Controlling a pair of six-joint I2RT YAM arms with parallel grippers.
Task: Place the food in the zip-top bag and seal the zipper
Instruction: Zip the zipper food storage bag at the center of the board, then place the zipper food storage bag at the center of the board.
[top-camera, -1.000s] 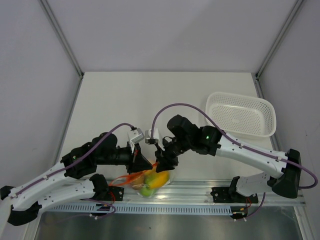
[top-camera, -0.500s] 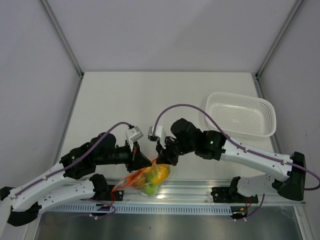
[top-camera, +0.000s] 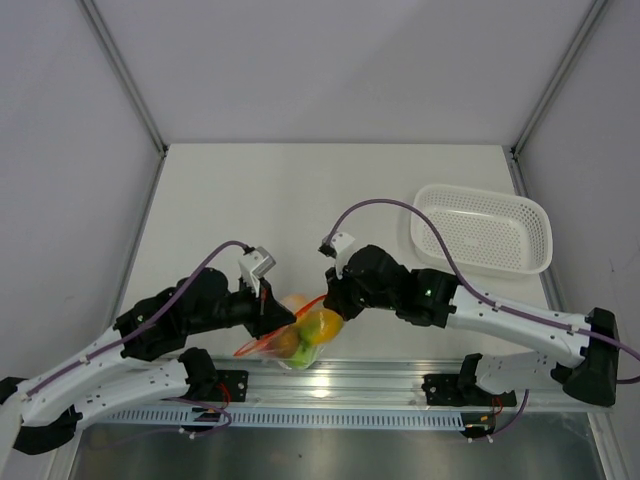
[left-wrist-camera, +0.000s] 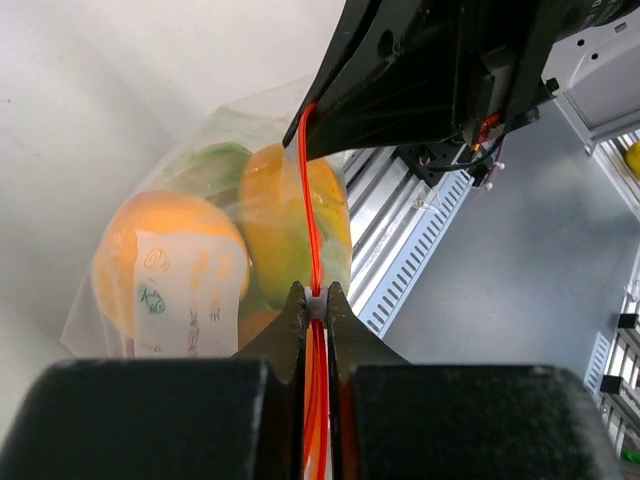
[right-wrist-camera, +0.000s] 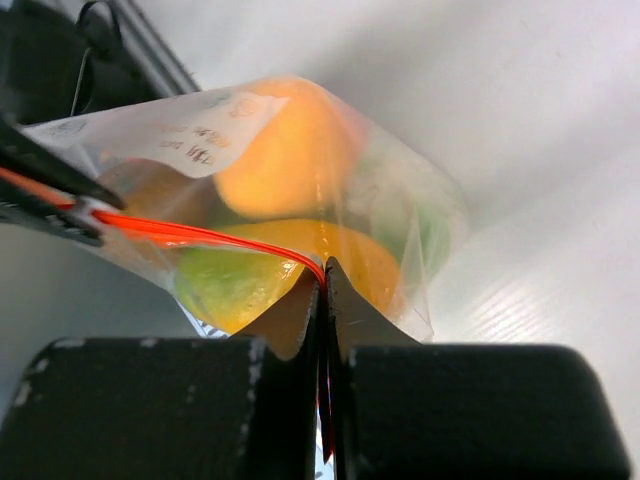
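Note:
The clear zip-top bag hangs between both grippers near the table's front edge, with orange, yellow and green toy food inside. Its red-orange zipper runs taut between them. My left gripper is shut partway along the zipper, where a small white slider shows between the fingertips. My right gripper is shut on the zipper's right end. The bag and fruits show in the left wrist view and the right wrist view.
A white perforated basket sits at the back right. A metal rail with the arm bases runs along the front edge, right below the bag.
Both grippers have slightly lowered the bag and moved it back from the rail, and the zipper has been pulled taut. The right arm has swung back, away from the rail.

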